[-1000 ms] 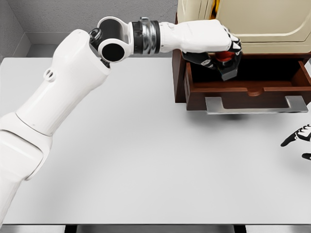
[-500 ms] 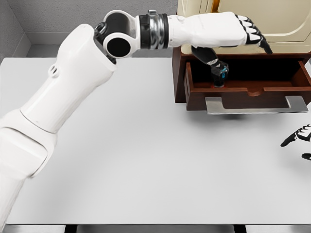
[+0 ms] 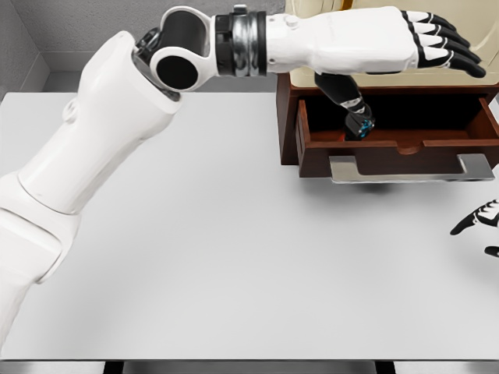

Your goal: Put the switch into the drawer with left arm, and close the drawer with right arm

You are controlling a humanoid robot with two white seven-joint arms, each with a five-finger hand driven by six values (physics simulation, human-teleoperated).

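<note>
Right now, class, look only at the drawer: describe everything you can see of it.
The drawer is dark reddish-brown, wood-like, and pulled open toward the camera from a matching cabinet under a cream top. Its front panel has a small notch at the top middle, and a flat grey metal handle juts out below it. The inside is dark. The left hand hovers above with fingers spread; its thumb reaches down inside, beside a small dark object with a blue spot.

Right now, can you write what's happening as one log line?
left hand: open, above drawer | switch: in drawer | drawer: open | right hand: at right edge
</note>
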